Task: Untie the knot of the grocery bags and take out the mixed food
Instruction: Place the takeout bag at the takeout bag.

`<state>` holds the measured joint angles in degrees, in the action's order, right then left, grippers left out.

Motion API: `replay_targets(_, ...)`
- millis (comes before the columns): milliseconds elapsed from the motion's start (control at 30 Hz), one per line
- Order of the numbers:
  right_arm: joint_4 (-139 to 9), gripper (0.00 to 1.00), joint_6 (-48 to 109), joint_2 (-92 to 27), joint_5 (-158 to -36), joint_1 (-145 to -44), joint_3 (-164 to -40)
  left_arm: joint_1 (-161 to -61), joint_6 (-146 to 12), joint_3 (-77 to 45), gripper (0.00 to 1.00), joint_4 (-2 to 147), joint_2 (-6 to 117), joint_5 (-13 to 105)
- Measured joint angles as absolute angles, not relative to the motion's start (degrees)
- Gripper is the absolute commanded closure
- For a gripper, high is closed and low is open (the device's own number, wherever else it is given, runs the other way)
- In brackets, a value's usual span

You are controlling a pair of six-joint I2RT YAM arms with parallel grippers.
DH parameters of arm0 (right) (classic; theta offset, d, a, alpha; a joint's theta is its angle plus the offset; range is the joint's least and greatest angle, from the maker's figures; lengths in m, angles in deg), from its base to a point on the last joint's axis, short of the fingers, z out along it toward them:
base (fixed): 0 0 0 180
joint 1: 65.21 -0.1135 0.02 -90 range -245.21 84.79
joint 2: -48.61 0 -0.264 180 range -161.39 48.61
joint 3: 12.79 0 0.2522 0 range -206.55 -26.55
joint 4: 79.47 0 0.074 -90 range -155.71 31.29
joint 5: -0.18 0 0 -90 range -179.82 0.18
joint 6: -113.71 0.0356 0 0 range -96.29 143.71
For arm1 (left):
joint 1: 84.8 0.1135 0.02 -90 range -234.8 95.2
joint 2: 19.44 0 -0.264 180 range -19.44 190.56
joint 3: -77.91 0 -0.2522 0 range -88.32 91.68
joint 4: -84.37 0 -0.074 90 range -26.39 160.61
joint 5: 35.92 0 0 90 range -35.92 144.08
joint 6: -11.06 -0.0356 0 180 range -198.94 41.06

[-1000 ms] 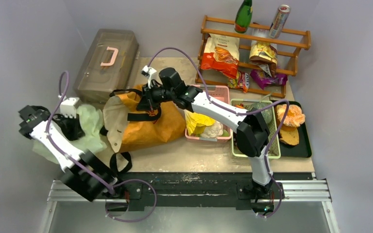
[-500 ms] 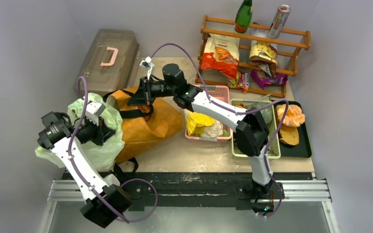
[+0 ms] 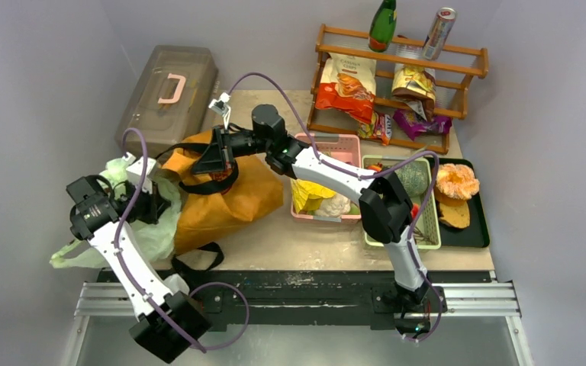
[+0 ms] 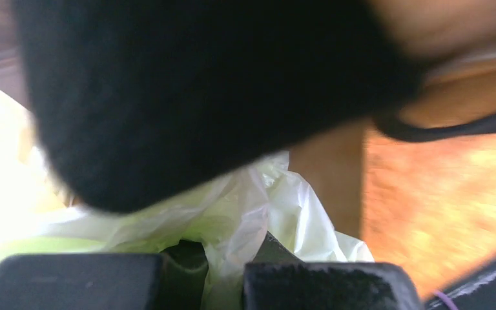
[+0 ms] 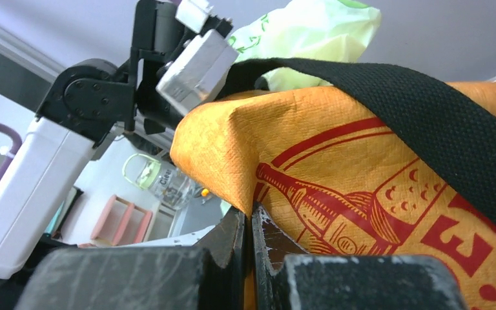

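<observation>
Two bags lie touching at the left of the tabletop [image 3: 313, 238]. One is a crinkly, translucent pale-green plastic bag [image 3: 133, 236], its film pinched in the left hand [image 4: 205, 278]. The other is a woven mustard tote [image 3: 236, 194] with black straps, its rim pinched by the right hand [image 5: 250, 239]. One pink basket [image 3: 341, 141] holds a yellow item and cauliflower [image 3: 337, 204].

Grey lidded box [image 3: 187, 76], wooden rack [image 3: 479, 62]

Quick count from my side, bags first: one green plastic bag [image 3: 149, 229], one tote [image 3: 236, 202]. One lidded box [image 3: 169, 88] by the desk's back left corner. One wooden rack [image 3: 458, 72] at the back edge, with one bottle [image 3: 383, 27], one can [image 3: 438, 34], one orange chip bag [image 3: 347, 88] and one brown chip bag [image 3: 413, 82]. Right side: one pink basket [image 3: 343, 139], one green basket [image 3: 431, 229], one black tray [image 3: 479, 229].
</observation>
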<state>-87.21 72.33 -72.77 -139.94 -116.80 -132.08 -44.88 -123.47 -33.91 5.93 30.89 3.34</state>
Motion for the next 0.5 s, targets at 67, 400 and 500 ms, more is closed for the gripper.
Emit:
replay_targets(67, -87.95, 1.00, 72.90, -72.77, -140.53, -116.82, -132.06, -42.43, -124.80, -33.91, 1.00, 6.32, 31.65, 4.82)
replay_targets(400, -91.53, 1.00, 76.40, -75.62, -140.53, -116.91, -137.09, -58.93, -129.94, -29.80, 1.00, -4.87, 36.16, -7.83)
replay_targets(500, -91.86, 1.00, 76.72, -76.05, -140.86, -116.93, -137.44, -65.27, -124.65, -29.98, 1.00, -2.64, 32.22, -11.28)
